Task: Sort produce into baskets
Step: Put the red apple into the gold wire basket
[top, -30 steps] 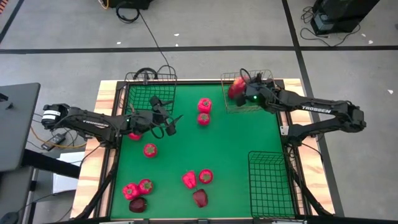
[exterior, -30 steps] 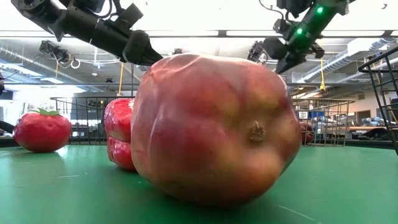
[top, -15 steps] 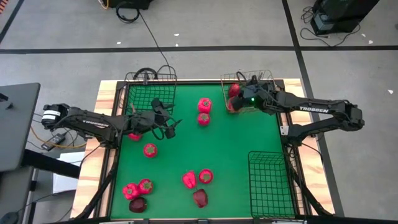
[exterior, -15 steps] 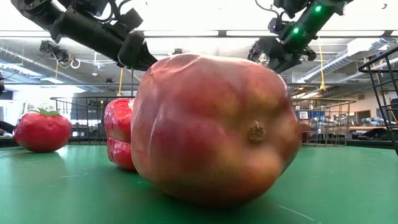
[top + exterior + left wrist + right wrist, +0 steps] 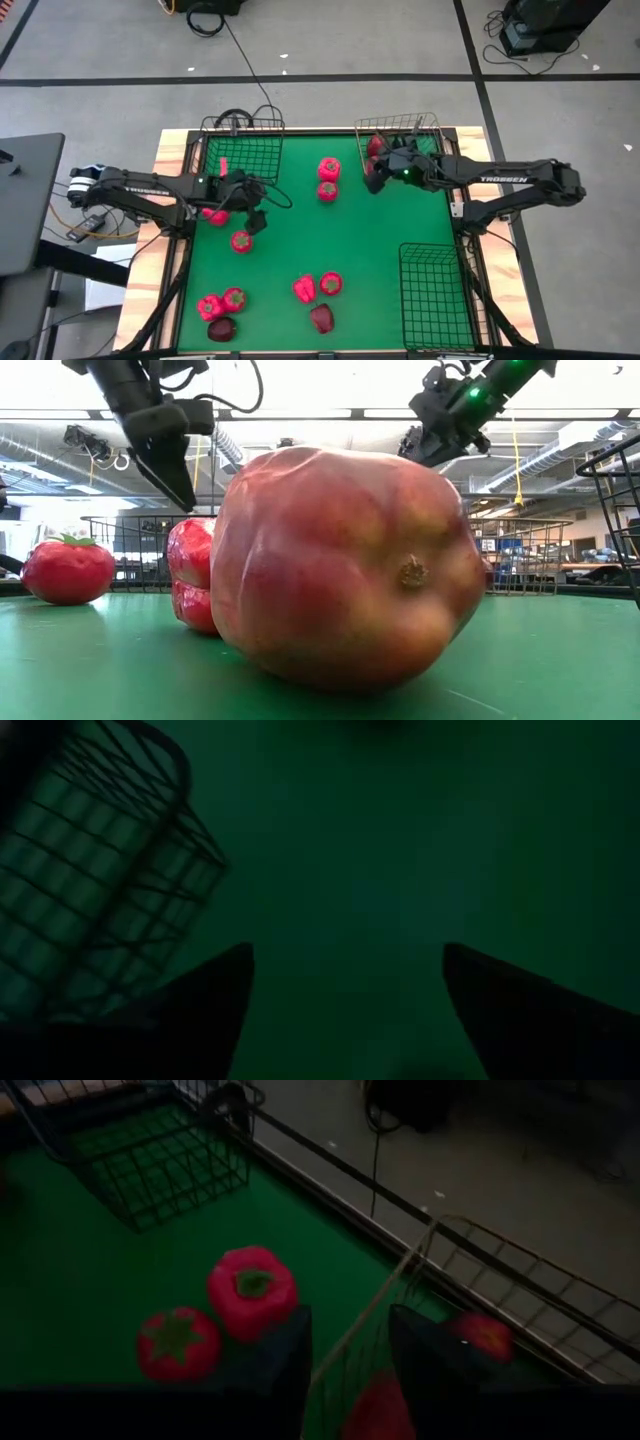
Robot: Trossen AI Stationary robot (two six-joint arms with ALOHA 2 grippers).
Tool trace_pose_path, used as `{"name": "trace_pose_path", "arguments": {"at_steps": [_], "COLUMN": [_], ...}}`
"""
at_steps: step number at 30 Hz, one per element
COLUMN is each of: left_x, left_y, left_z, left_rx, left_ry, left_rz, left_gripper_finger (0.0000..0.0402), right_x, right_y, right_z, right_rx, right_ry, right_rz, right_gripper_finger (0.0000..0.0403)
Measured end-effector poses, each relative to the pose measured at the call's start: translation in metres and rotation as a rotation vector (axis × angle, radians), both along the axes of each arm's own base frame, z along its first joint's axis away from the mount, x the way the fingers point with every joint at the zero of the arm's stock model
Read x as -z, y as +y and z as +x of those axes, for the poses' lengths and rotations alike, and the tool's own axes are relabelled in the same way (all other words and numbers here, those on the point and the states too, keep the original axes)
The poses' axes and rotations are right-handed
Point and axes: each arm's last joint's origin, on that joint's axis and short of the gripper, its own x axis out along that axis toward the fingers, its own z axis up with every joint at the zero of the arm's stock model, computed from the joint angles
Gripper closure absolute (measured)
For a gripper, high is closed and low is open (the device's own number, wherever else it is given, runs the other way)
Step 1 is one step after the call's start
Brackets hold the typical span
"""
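Three wire baskets stand on the green table (image 5: pixel 380 250). Left: the squarish black basket (image 5: pixel 243 152) at the far left corner, a small red piece inside. Beside it the left gripper (image 5: pixel 257 220) hangs above a tomato (image 5: pixel 241 241), fingers (image 5: pixel 205 1010) spread wide with nothing between them. To pick well, the gripper should centre over the tomato, descend until the fingers straddle its widest part, and only then close. More produce lies near the front: a cluster at the left (image 5: pixel 221 305), another at centre (image 5: pixel 318 290). Centre: a pepper (image 5: pixel 329 169) and a second tomato (image 5: pixel 326 190). Right: the right gripper (image 5: pixel 377 175) sits at the near wall of the gold basket (image 5: pixel 400 128), jaws partly apart and empty; two red items (image 5: pixel 480 1335) lie inside. The longer black basket (image 5: pixel 432 290) stands at the front right, empty.
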Motion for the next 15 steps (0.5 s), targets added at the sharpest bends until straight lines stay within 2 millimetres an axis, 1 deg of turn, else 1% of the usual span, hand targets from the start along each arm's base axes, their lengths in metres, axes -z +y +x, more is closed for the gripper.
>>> {"name": "trace_pose_path", "arguments": {"at_steps": [3,6,11,15], "left_x": [-0.001,-0.004,-0.016,-0.019], "left_y": [0.000,0.000,0.003,0.006], "left_z": [0.003,0.007,0.022,0.038], "left_rx": [0.002,0.000,0.054,0.122], "left_ry": [-0.031,-0.089,-0.235,-0.313], "left_rz": [-0.006,0.007,0.154,0.239], "left_gripper_finger": [0.0080,0.0080,0.0080,0.0080], "right_x": [0.003,0.008,0.025,0.042], "right_y": [-0.001,-0.003,-0.009,-0.011], "right_z": [0.007,0.019,0.044,0.062], "right_rx": [-0.007,-0.052,-0.148,-0.222], "right_ry": [-0.008,0.000,-0.024,-0.049], "right_rz": [-0.014,-0.037,-0.033,0.022], "right_gripper_finger": [0.0257,0.0257,0.0257,0.0257]}}
